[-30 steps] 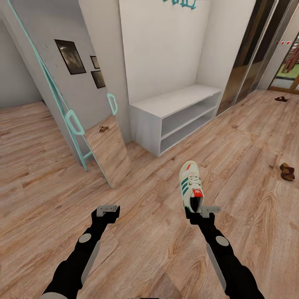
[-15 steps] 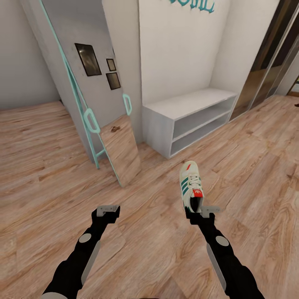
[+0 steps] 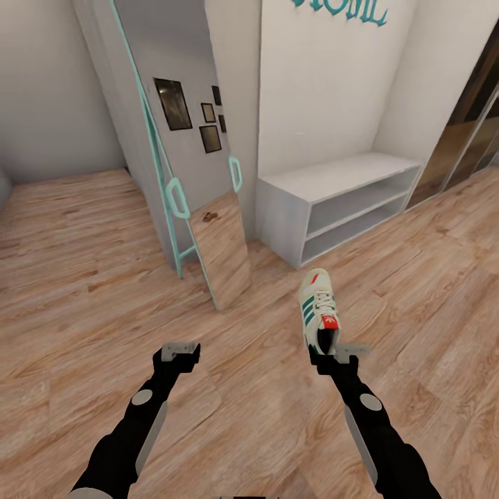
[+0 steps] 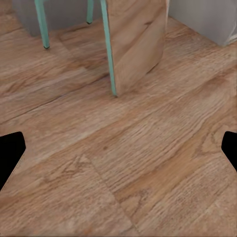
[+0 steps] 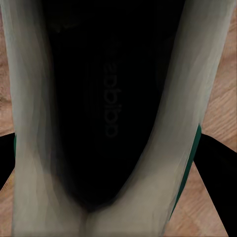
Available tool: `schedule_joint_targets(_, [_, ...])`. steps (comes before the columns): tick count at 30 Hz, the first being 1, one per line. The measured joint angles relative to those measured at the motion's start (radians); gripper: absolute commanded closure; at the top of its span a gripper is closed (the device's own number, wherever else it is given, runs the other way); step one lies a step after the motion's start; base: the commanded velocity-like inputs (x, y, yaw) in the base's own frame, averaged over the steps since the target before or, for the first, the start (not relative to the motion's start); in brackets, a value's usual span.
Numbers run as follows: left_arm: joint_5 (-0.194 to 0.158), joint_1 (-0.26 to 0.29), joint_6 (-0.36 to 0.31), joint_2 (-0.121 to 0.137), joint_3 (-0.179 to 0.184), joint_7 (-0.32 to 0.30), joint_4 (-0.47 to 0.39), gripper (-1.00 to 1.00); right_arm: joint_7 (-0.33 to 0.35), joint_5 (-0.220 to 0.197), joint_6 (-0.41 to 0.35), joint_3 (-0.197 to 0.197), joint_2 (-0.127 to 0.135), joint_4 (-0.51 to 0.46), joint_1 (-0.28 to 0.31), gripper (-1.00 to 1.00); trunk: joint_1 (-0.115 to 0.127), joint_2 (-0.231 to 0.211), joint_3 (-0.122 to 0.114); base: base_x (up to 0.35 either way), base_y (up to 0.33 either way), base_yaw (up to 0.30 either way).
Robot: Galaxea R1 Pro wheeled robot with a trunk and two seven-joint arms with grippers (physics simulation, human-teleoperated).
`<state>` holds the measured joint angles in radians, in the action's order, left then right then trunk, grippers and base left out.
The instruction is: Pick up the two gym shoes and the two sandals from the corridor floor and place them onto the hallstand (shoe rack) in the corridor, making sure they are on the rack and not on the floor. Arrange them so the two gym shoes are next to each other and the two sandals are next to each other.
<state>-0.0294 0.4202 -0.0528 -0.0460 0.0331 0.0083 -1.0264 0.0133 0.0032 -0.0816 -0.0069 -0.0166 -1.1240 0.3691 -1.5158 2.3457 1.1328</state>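
A cream-white gym shoe (image 3: 318,309) with green stripes and a red tongue tag hangs above the corridor floor (image 3: 83,277), toe pointing away from me. My right gripper (image 3: 332,355) is shut on its heel; in the right wrist view the shoe's dark inside (image 5: 106,98) looms close between the fingers. The left gripper (image 3: 180,352) is held at the same height, open and holding nothing, with its fingertips (image 4: 10,153) wide apart over bare planks. The white hallstand (image 3: 339,204) with two open shelves stands ahead and slightly right. The other gym shoe and the sandals are out of view.
A tall leaning mirror with a mint-green frame (image 3: 201,201) stands left of the hallstand, its foot (image 4: 133,49) close ahead of my left gripper. A mirrored wardrobe door (image 3: 464,132) lies at the far right. Wood floor spreads to the left and right.
The whole view has swung to the left, so hallstand and mirror sit further right in the picture and the sandals have left it. Both arms and the held shoe keep their pose.
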Motion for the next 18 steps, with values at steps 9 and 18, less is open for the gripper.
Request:
schedule_joint_targets(9, [0.000, 0.001, 0.000, 0.000, 0.000, 0.000, 0.000, -1.00, 0.000, 0.000, 0.000, 0.000, 0.000, 0.000, 0.000, 1.00, -0.015, 0.028, 0.000, 0.000, 0.000, 0.153])
schedule_joint_targets(18, [0.000, 0.000, 0.000, 0.000, 0.000, 0.000, 0.000, -1.00, 0.000, 0.000, 0.000, 0.000, 0.000, 0.000, 0.000, 1.00, -0.015, 0.028, -0.013, 0.000, 0.000, 0.132])
